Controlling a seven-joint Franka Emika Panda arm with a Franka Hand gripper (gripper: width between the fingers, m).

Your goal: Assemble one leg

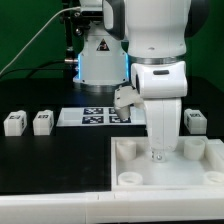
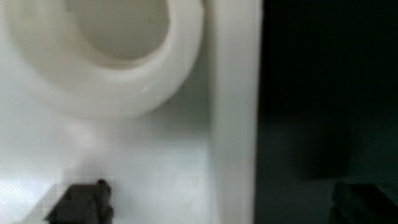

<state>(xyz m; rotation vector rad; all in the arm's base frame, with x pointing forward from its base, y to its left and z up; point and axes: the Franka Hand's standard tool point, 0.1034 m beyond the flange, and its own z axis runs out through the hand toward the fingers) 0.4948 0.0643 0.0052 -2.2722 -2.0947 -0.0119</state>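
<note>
**Gripper spread, low over the tray part**

Gripper points straight down onto the large white tray part, which lies near, centre-right in the scene. In the wrist view both dark fingertips stand well apart. Between them there is only the tray part's white surface and its straight edge against the black table. It grips nothing. Cannot tell whether the tips touch the tray part.

Exterior view, left to right:
- first leg: far left on the table, blank face toward the camera.
- second leg: just beside the first on its right, not touching.
- marker board: flat on the table, its right end hidden behind the arm.
- tray part: raised round corner sockets. One socket fills much of the wrist view, close to the fingers.
- third leg: right of the arm, just past the tray part's far edge.
</note>
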